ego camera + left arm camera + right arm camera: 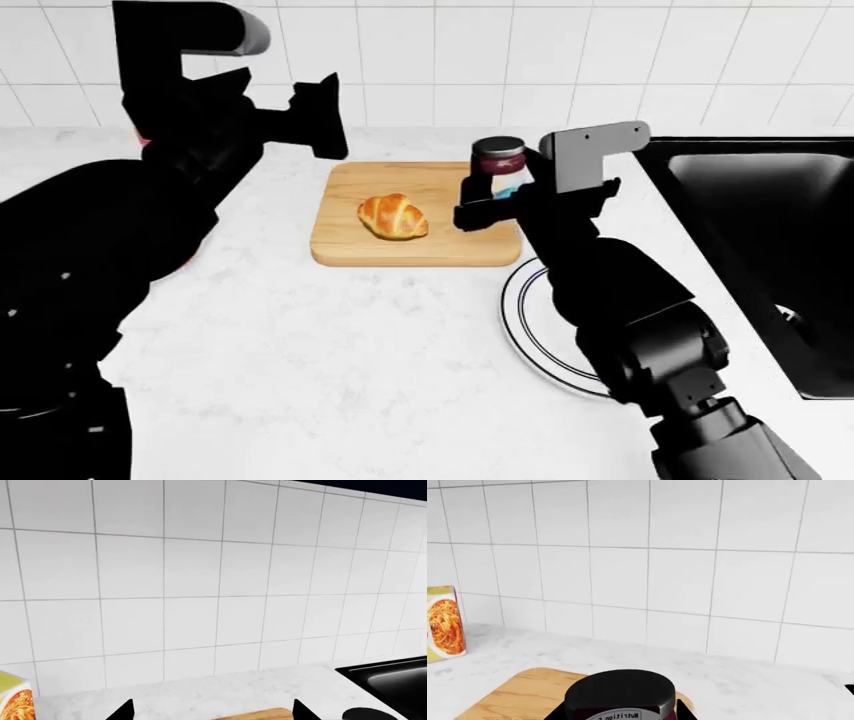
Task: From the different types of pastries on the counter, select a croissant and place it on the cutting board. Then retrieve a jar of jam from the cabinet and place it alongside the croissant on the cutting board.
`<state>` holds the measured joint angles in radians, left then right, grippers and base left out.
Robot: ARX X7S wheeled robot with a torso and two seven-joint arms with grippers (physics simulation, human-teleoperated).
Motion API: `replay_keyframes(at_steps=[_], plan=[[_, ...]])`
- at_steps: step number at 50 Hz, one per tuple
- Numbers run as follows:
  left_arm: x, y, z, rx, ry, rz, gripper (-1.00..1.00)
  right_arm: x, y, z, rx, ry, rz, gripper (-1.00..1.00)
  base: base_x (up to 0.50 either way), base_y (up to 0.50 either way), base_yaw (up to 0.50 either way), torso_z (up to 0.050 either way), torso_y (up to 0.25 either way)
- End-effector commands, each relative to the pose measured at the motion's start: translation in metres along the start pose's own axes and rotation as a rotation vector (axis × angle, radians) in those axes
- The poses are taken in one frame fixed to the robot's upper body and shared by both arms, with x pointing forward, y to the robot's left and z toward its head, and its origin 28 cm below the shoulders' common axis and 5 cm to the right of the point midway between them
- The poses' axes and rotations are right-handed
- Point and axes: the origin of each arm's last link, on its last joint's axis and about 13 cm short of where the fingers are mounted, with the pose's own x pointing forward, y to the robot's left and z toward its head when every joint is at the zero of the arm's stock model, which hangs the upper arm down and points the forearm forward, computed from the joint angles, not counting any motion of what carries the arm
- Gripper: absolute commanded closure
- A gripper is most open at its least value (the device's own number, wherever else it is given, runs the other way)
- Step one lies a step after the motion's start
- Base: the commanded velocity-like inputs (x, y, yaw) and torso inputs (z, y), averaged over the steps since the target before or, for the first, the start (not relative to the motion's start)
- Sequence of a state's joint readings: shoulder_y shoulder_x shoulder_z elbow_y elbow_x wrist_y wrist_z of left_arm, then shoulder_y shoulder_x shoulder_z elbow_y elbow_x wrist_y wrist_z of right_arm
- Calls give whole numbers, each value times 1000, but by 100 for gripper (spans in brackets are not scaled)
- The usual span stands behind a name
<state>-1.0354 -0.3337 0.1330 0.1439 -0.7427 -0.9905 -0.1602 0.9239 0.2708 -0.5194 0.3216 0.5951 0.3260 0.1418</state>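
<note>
The golden croissant (392, 216) lies in the middle of the wooden cutting board (414, 250) on the white counter (334, 360). The dark jar of jam (498, 158) is upright at the board's right rear corner, between the fingers of my right gripper (489, 205). I cannot tell whether the jar rests on the board or hangs just above it. In the right wrist view the jar's lid (620, 692) fills the gap of the right gripper (619, 712). My left gripper (315, 120) is open and empty above the counter, left of the board's rear. The baguette-like loaf is hidden.
A white plate (523, 318) with dark rim lines lies right of the board, partly under my right arm. The black sink (767, 215) is at the right. A red-yellow box (444, 627) stands by the tiled wall and also shows in the left wrist view (15, 697).
</note>
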Motion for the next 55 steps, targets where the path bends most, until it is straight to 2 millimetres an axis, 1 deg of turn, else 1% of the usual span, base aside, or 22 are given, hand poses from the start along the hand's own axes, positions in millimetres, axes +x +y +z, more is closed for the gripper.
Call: replay_keyframes(at_steps=[1,7,18,25,30,37,48,55], plan=[[2,0,-3,6,0,-4,-100,9,12,-9,-59,-33,52,100,0,0,0,0,0],[2,0,-3,9,-4,-5,-100,14,13,-12,-33,-30,69,100,0,0,0,0,0],[1,1,-1,6,-17,-10,-100,41,9,-24,-42,0,48,100,0,0,0,0,0],[0,2,0,14,-38,-15,-100,47,7,-25,-55,4,38,100,0,0,0,0,-64],[-1,1,0,20,-39,-19,-100,46,5,-22,-64,2,33,100,2,0,0,6,-250],[0,2,0,7,-27,-17,-100,46,3,-16,-61,-15,23,100,0,0,0,1,-3],[-1,-1,0,6,-41,-28,-100,27,9,-39,-60,64,67,100,-1,0,0,0,0],[-1,-2,0,13,-40,-30,-100,18,7,-47,-75,120,72,100,0,0,0,0,0]])
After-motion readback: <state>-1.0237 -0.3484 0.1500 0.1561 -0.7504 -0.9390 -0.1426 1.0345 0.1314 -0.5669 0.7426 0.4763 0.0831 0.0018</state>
